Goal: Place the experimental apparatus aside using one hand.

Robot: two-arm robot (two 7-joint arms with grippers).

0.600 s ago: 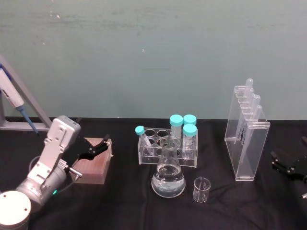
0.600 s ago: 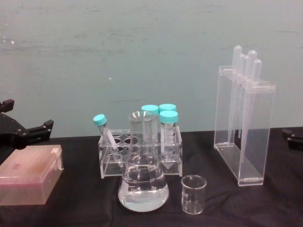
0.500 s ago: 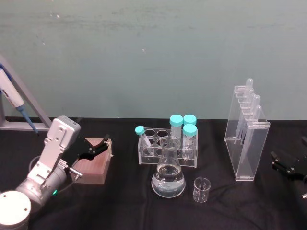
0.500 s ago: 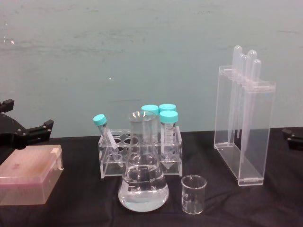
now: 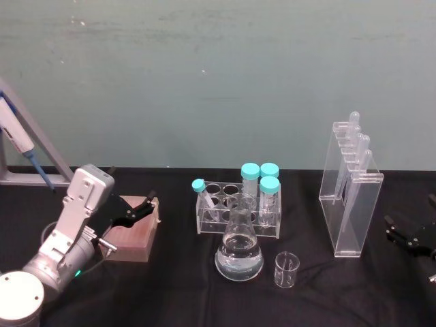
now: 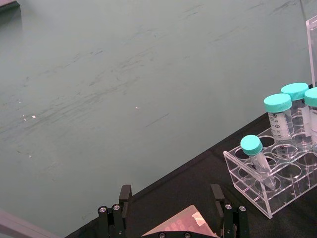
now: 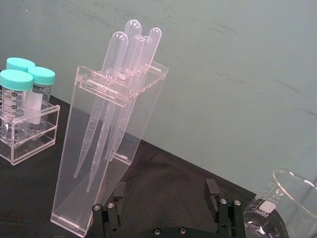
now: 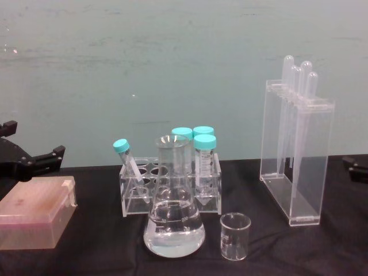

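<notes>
Noted conical flask (image 5: 239, 255) with clear liquid, upright at front centre of black-covered table (image 5: 170, 293). Noted small beaker (image 5: 286, 269) just beside it on the right, not touching. Found tube rack (image 5: 235, 212) with 4 teal-capped tubes directly behind flask. Recorded acrylic pipette stand (image 5: 351, 211) upright, well right of rack, holding 4 pipettes bulb-up. Logged right gripper (image 7: 165, 187) low at table's right edge, near stand, jaws spread, gripping nothing. Logged left gripper (image 6: 170, 191) at far left, jaws spread above pink box (image 8: 34, 210); contact not discernible.
</notes>
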